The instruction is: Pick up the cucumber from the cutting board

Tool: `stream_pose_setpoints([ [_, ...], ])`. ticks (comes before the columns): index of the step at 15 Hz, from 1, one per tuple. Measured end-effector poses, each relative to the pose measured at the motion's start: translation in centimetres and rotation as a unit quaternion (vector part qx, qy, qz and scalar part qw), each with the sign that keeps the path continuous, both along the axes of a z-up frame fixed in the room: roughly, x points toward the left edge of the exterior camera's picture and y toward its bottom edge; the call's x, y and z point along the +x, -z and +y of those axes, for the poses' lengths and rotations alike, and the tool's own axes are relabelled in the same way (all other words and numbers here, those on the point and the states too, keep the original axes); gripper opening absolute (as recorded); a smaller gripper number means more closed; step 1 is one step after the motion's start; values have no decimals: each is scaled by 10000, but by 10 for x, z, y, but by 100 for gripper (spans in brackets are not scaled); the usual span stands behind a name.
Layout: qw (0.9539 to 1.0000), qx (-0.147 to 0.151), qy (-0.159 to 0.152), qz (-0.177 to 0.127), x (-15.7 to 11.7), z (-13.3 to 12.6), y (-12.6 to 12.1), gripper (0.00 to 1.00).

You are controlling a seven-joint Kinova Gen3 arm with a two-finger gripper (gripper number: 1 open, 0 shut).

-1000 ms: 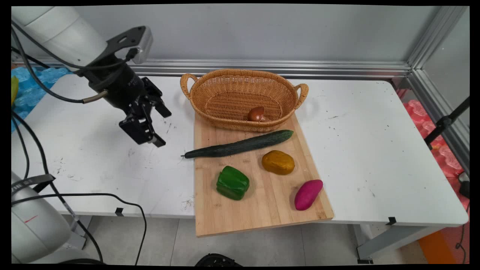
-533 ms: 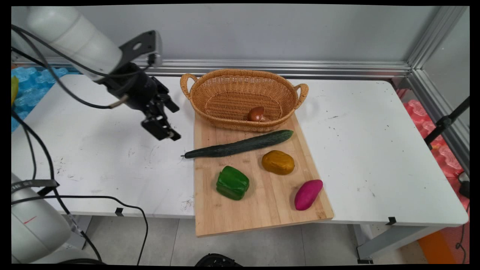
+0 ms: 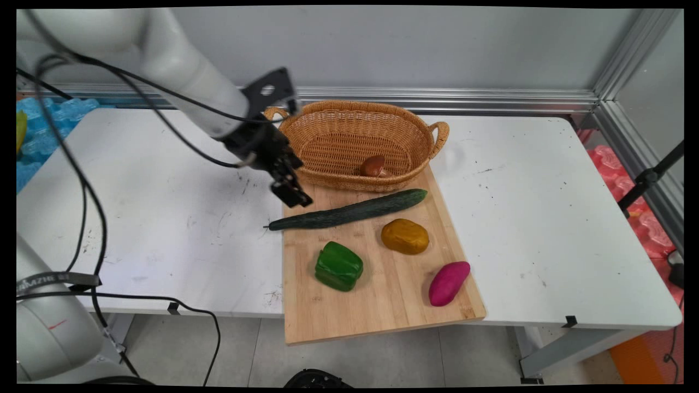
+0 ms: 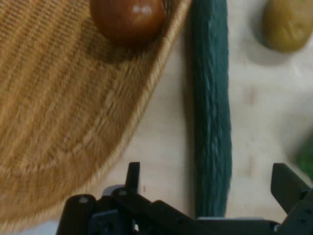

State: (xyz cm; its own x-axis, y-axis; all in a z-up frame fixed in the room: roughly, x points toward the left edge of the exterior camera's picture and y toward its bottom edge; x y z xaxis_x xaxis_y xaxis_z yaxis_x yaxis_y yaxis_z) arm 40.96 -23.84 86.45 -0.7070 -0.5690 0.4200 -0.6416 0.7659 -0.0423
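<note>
The pincer (image 3: 292,195) hangs with its fingers spread wide and nothing between them, over the far-left part of the cutting board (image 3: 382,305), just beside the basket (image 3: 306,117). Directly under and ahead of it lies the cucumber (image 4: 210,122) — in the hand view its long axis runs straight away from the pincer, up the middle of the gap between the two fingers (image 4: 288,183), so the fingers stand on either side of its width. The pincer is above it, not touching.

To one side of the cucumber, close against it, curves the basket's woven rim, with a brown mushroom (image 4: 128,18) inside; this wall is the nearest thing crowding the finger on that side. On the cucumber's other side the board is bare wood, with a yellowish potato (image 4: 287,24) farther out. Farther off on the board sit a green pepper (image 3: 338,266) and a purple sweet potato (image 3: 449,283), well apart from the pincer. The board rests on the white worktop (image 3: 546,218).
</note>
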Motion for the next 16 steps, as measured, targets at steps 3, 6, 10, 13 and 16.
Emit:
stream_pose_setpoints([
  [3,9999,110,-132,-9,-21,-16,19,100],
  [6,9994,224,-252,-22,-37,-26,35,100],
  [10,9987,352,-372,-62,-53,-34,50,100],
  [13,9983,398,-407,-98,-57,-34,56,100],
  [16,9980,437,-435,-129,-58,-31,58,100],
])
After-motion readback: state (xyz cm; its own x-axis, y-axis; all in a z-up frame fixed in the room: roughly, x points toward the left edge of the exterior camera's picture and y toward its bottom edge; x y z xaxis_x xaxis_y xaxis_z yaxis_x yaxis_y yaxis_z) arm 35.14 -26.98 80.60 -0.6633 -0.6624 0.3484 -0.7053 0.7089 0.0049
